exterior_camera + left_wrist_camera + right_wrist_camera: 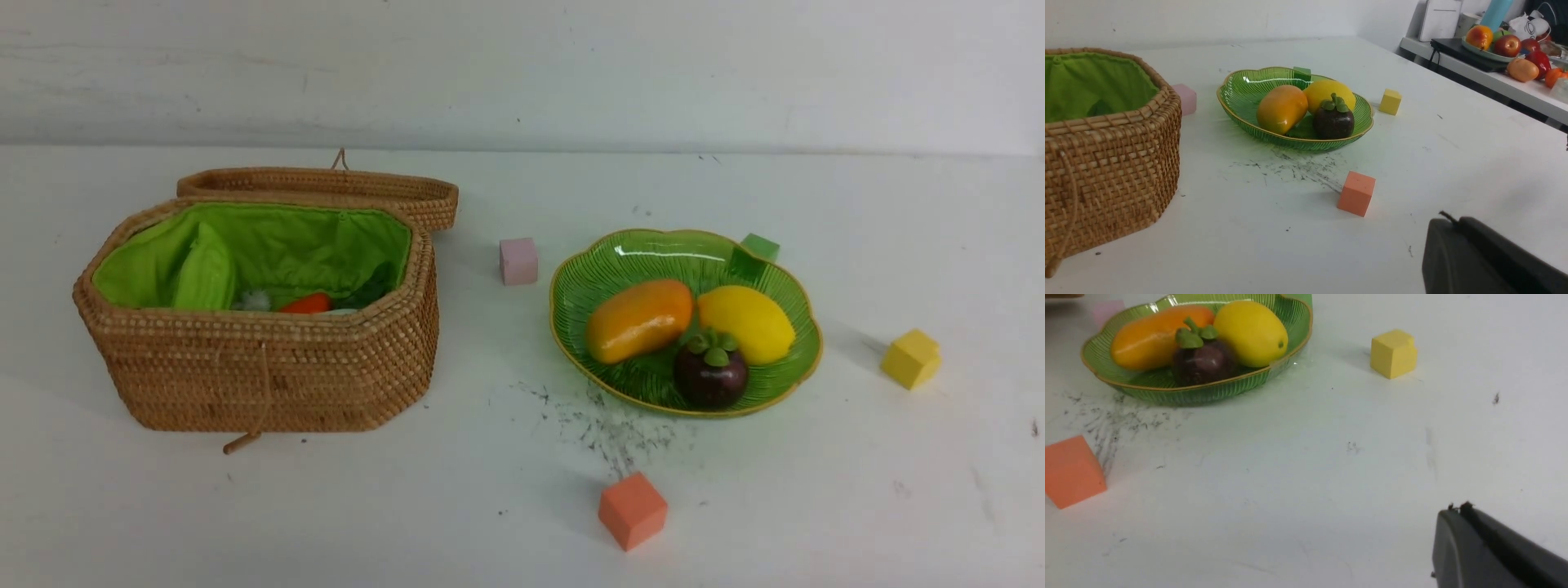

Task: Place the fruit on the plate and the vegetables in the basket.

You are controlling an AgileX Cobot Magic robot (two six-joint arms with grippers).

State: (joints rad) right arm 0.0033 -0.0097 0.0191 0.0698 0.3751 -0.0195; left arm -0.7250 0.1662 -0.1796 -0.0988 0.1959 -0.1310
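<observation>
Plate: glossy green ribbed dish with a thin yellow rim [596,282] sits right of centre on my white surface [506,523], and I count three fruits in it.
Fruit: orange-yellow oblong mango [639,319] on the left of the dish, yellow lemon [747,323] on the right, dark purple mangosteen with a green cap [710,371] nearest me, touching both.
Basket: large tan woven wicker basket with bright green lining [261,367] stands on the left, its woven lid [326,186] tipped open behind it.
Vegetables: I can just see an orange carrot [306,304] low inside the basket; the rest is too hidden to name.
Left pincer: black tips [1447,222] together at the edge of my left wrist view, gripping nothing.
Right pincer: black tips [1457,509] together too, empty, over bare surface.
Cubes: pink [519,260], green [760,246], yellow [910,358] and orange [633,510] lie loose around the dish.
</observation>
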